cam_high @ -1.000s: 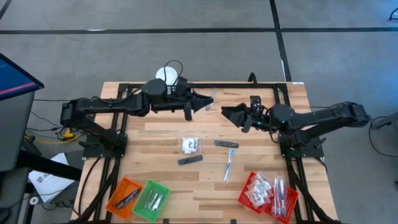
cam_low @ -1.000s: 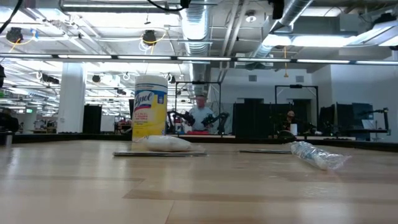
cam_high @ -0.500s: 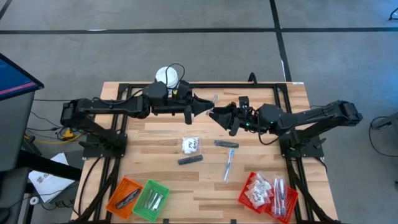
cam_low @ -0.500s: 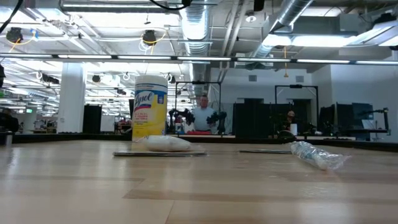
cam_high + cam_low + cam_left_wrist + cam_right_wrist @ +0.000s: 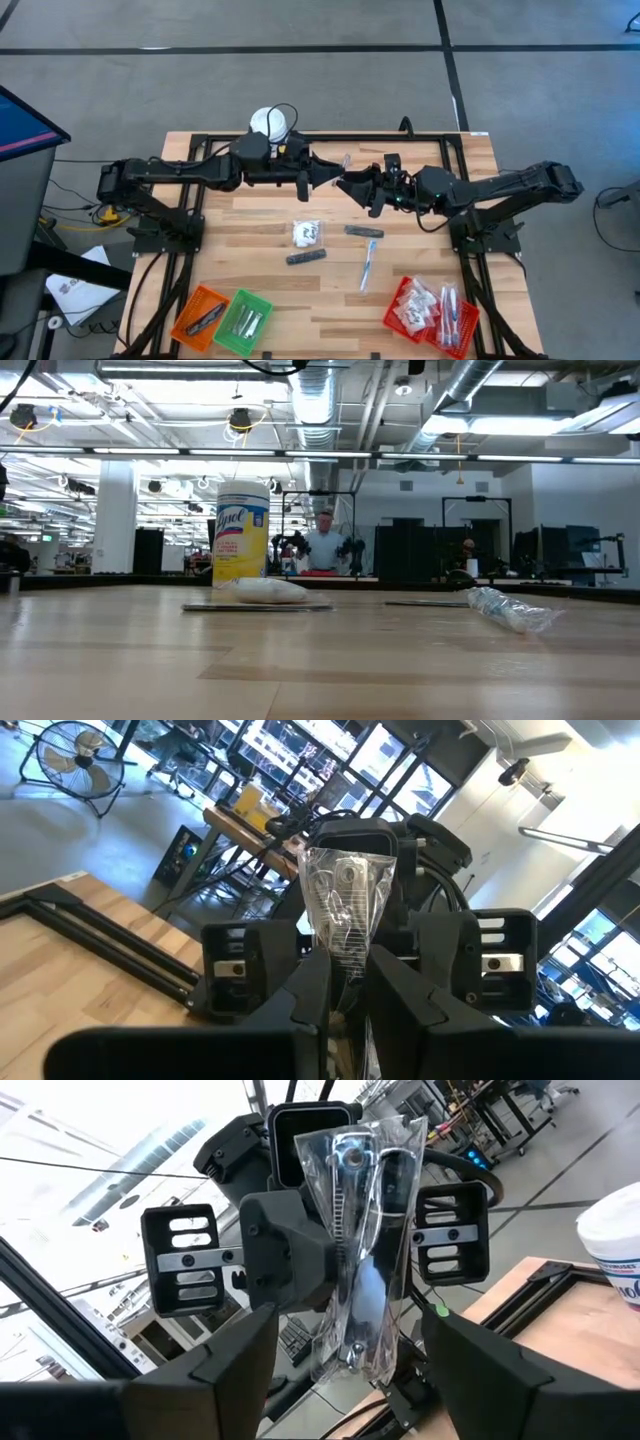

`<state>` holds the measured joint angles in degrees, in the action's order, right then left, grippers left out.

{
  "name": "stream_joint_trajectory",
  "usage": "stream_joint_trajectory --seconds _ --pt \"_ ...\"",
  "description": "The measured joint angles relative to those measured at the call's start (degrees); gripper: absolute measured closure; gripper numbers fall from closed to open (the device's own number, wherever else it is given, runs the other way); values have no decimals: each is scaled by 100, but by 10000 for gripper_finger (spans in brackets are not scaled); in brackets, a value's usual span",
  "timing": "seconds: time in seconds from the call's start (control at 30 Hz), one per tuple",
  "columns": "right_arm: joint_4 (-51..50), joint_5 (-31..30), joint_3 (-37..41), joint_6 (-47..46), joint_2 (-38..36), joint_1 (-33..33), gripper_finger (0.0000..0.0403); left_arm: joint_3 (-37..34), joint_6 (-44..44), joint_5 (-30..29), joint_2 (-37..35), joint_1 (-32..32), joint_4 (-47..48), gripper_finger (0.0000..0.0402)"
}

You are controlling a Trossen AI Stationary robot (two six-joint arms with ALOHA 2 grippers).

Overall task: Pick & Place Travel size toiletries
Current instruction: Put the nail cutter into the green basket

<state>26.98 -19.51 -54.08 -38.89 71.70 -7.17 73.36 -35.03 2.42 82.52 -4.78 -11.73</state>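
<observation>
My left gripper hovers over the far middle of the table, shut on a clear plastic packet with a silvery toiletry inside. My right gripper faces it, open. In the right wrist view its two fingers stand on either side of the packet without touching it. On the table lie a white sachet, two dark sticks and a clear wrapped stick. My left gripper pinches the clear packet near its middle between its two fingers, which point level toward the table's right. The rest of the packet sticks out on both sides of the fingertips. It is lifted clear of the table.
Two red mesh baskets with sachets and sticks sit at the near right. An orange basket and a green one sit at the near left. A yellow canister with a white lid stands at the far edge. A person shows far behind the table.
My right gripper has moved toward the table's left until it faces my left gripper, its open fingers now on either side of the held packet. Over the last half second both arms have kept still. The things on the table have not moved.
</observation>
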Motion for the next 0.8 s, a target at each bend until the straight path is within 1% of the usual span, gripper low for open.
stream_joint_trajectory --seconds 0.13,0.37,0.47,0.57,0.7,0.8 --pt "2 -4 0 -11 0 12 189 0 0 -1 0 0 16 364" --pt "0 -2 2 -11 -2 12 271 0 -16 55 48 22 33 364" --pt "-11 -10 4 -7 -14 12 297 2 -52 63 97 24 -32 364" --pt "-19 -3 7 9 -13 12 310 2 -105 106 98 22 -30 364" --pt "-107 18 7 2 -17 12 313 2 -128 121 102 24 -5 364" --pt "-109 241 7 -30 -20 23 314 2 -138 235 103 20 -13 364"
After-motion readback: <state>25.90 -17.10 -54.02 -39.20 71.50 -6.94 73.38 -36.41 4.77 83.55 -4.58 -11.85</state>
